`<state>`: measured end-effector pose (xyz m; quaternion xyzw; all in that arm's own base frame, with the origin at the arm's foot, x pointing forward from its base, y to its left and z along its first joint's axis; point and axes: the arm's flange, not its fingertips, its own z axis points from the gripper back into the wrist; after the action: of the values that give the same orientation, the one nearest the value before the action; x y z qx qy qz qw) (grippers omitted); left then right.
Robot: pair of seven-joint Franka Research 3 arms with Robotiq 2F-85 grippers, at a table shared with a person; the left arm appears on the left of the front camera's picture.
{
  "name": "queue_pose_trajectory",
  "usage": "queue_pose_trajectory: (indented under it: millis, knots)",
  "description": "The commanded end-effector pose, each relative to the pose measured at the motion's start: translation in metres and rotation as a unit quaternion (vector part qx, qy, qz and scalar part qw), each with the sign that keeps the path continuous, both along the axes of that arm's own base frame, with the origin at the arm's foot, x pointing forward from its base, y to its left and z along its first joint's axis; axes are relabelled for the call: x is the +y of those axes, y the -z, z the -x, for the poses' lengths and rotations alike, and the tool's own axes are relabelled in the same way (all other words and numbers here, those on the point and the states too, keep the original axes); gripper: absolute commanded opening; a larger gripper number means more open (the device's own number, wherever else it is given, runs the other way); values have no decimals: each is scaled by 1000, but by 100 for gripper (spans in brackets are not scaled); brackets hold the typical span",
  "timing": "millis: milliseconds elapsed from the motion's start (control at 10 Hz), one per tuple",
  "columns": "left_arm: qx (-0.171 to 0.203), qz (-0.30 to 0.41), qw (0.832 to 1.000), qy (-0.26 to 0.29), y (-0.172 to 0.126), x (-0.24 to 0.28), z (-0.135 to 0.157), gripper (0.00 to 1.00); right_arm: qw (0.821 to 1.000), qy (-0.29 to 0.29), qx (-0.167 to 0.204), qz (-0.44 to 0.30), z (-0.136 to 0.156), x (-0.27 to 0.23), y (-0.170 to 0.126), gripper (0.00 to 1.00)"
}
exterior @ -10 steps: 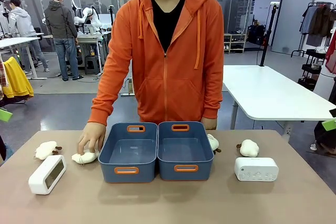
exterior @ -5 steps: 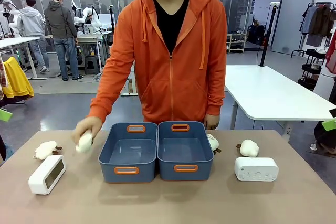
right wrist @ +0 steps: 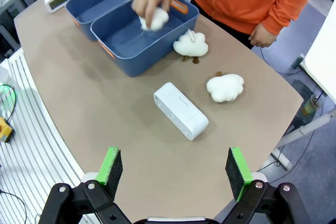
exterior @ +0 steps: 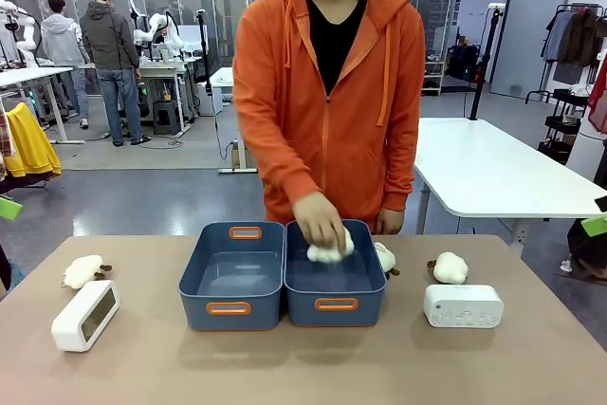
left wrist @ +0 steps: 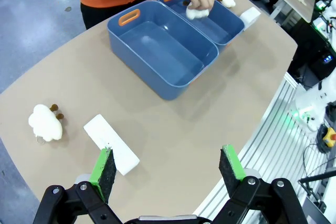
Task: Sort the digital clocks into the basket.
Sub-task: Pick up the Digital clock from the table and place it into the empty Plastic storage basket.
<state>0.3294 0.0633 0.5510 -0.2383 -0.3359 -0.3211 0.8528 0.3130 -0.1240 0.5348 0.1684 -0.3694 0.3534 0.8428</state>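
Two clocks lay on table (exterior: 303, 367), outside blue rect. plastic baskets (exterior: 261, 315): white rounded screen-faced clock (left wrist: 111, 144) near left gripper (left wrist: 168, 166), beside one green pad (left wrist: 103, 167), long axis diag.; white dotted clock (right wrist: 180, 110) ahead of right gripper (right wrist: 175, 169), also diag. Both grippers gaped wide, empty

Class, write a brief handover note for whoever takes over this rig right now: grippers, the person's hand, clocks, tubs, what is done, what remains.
Left gripper: open, empty, above the table near the screen-faced clock.
Right gripper: open, empty, above the table near the dot-faced clock.
Person's hand: holds a plush sheep in or just over the right blue tub; the left blue tub stands right beside it.
Done: no clock is in a tub yet.
Left: both clocks, lying on the table outside the tubs, one at each end.
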Motion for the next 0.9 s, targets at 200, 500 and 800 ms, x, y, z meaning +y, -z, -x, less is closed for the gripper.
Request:
queue_pose_trajectory:
  millis: [200,500,800]
  knots:
    - [-3,1,1000,11,-2,2,-2,100,1000,-7,-6,0,-1,0,1,100]
    - [-3,1,1000,11,-2,2,-2,100,990,-87,-47,100,0,11,-9,100]
    - [-3,1,1000,11,-2,2,-2,100,913,-302,-46,271,-47,68,-3,100]
